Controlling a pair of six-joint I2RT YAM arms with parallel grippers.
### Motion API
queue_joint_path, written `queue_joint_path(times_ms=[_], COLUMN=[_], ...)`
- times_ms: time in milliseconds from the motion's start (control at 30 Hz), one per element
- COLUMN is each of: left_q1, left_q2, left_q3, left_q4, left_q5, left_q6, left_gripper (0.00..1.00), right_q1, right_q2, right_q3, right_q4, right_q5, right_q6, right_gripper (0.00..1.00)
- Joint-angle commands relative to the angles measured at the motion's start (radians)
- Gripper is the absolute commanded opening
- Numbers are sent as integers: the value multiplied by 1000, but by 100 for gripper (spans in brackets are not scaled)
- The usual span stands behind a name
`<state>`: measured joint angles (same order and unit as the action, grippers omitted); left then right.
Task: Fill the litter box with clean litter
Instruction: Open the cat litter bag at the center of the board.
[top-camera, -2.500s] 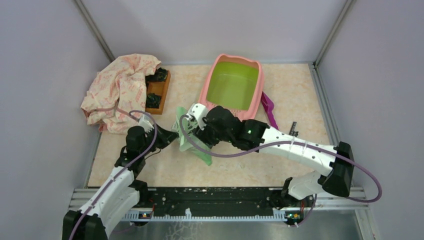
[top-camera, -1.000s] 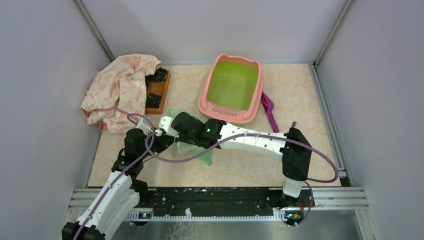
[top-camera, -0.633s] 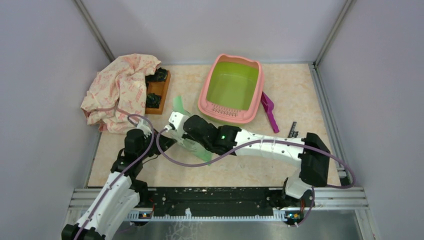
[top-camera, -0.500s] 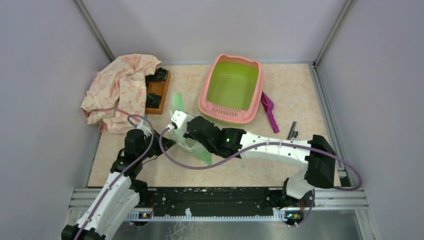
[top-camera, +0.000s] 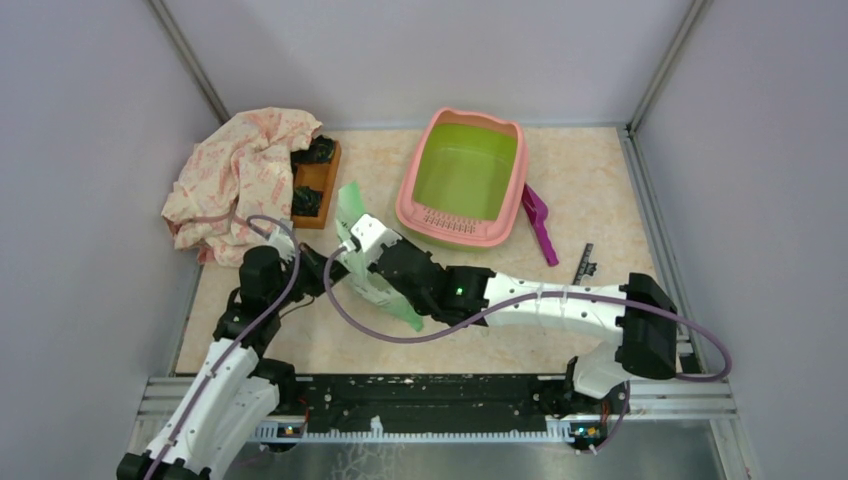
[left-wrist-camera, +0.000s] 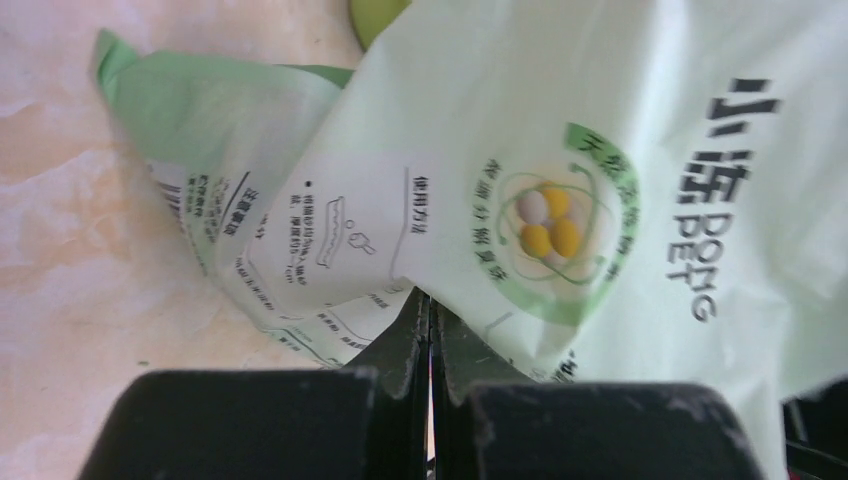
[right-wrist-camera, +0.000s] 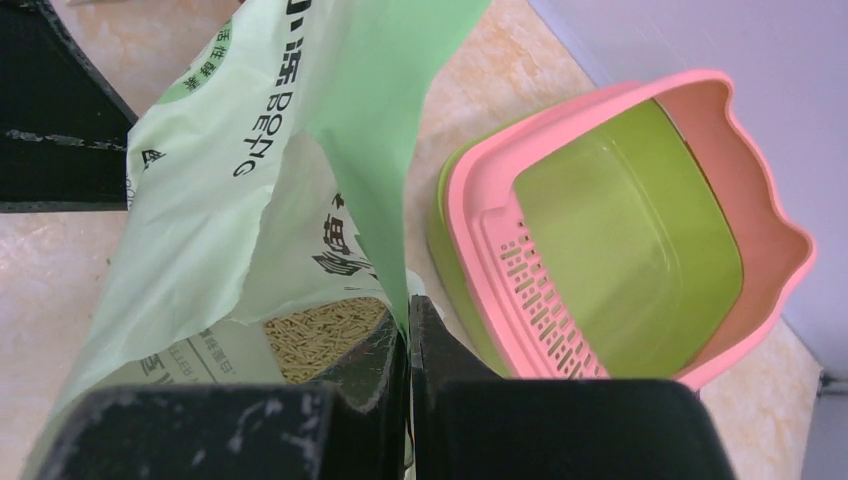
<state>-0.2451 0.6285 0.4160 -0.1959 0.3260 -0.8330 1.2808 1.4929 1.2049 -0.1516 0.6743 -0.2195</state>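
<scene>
CHANGE: light green printed plastic bag (top-camera: 372, 272) now raised more upright | BOX: one pink-rimmed, lime-green plastic litter box (top-camera: 466, 178), unfilled, at 12 o'clock on desk (top-camera: 600, 190) | LITTER: beige granules (right-wrist-camera: 325, 335) inside bag | HANDS: left hand (left-wrist-camera: 431, 330), right hand (right-wrist-camera: 408, 345) each clamp bag edge

Count, items on counter (top-camera: 600, 190): litter box (top-camera: 466, 180) x1. Light green printed bag (top-camera: 372, 270) x1, open, w/ clean litter (right-wrist-camera: 325, 335) inside, 1 heap visible. Magenta scoop (top-camera: 538, 222) x1. Patterned cloth (top-camera: 240, 180) x1. Wooden block (top-camera: 316, 183) x1, w/ 2 dark items on it. Small black strip (top-camera: 584, 264) x1.
</scene>
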Motion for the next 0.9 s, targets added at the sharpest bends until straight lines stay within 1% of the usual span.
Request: queue_joint_path(times_ms=[0, 100, 233, 333, 467, 600, 733, 867], left_q1=[0, -1, -2, -1, 0, 0, -2, -6], left_q2=[7, 32, 48, 34, 17, 53, 150, 304], left_q3=[50, 74, 106, 111, 128, 154, 155, 157], left_q4=[133, 180, 176, 166, 154, 178, 276, 360], left_q5=[52, 59, 43, 6, -47, -65, -47, -20], left_q6=[-85, -108, -93, -79, -64, -51, -40, -21], left_gripper=[0, 1, 0, 0, 2, 3, 2, 0], right_q1=[15, 15, 14, 15, 14, 13, 13, 9], right_q2=[-74, -108, -162, -205, -235, -243, -239, -237], right_q3=[7, -28, -91, -153, -199, -214, -220, -230], right_q4=[101, 98, 93, 122, 126, 126, 131, 129], right_q5=[102, 129, 150, 137, 126, 117, 106, 103], right_q6=[179, 305, 440, 500, 532, 536, 540, 548], right_gripper=[0, 0, 0, 0, 0, 0, 0, 0])
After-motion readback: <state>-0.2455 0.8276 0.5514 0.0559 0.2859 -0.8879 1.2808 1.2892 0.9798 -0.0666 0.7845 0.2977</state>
